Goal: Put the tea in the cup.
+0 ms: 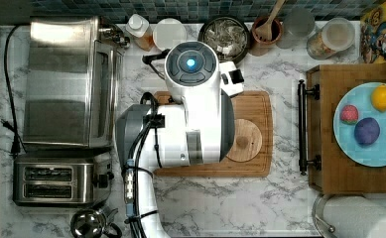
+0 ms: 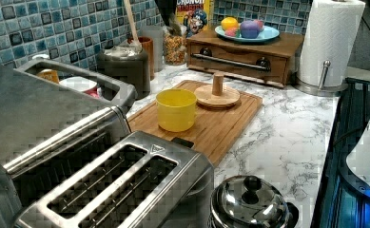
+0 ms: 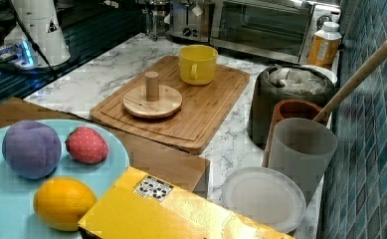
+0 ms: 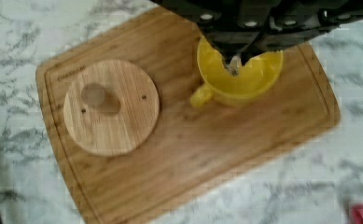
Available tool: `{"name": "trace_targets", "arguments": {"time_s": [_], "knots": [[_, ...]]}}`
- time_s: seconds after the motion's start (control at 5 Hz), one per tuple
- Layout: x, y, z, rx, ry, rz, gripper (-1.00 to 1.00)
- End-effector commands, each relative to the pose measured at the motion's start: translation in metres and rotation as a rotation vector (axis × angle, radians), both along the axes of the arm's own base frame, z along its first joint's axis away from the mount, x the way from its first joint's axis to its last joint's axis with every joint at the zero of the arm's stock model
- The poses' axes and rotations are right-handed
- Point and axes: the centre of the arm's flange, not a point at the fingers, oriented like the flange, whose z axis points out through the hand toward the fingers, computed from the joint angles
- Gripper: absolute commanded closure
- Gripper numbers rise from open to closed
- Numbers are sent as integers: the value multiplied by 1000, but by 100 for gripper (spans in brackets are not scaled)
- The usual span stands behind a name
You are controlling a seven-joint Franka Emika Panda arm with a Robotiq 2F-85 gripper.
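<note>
Step, as judged: fetch tea, carry to cup.
- Claw point(image 4: 235, 63) hangs over yellow mug point(image 3: 197, 64) on cutting board point(image 1: 252, 106); almost closed, cannot tell if holding anything.
- Tea point(image 3: 293, 79) heaped in dark bowl point(image 3: 260, 114) by tiled wall; pinch one bag, lift clear.
- Cup point(image 2: 80, 84) is the yellow mug; release low over its mouth.
- Marble tabletop point(image 1: 280, 198) crowded at back, little room.

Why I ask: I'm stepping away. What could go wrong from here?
1. The gripper hangs over the yellow mug, while the red-walled cup sits by the toaster oven; tea could land in the red one by mistake.
2. The tea lies beside the wooden spoon, whose slanting handle the arm might snag.
</note>
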Motion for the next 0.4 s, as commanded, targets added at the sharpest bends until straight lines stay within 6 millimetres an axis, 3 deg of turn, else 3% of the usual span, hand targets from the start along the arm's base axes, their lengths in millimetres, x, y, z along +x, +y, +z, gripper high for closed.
{"name": "trace_targets", "arguments": {"time_s": [0.2,0.4], "knots": [[-15,45,-71,18,153,193,100],[-15,42,-83,44,138,185,100]]}}
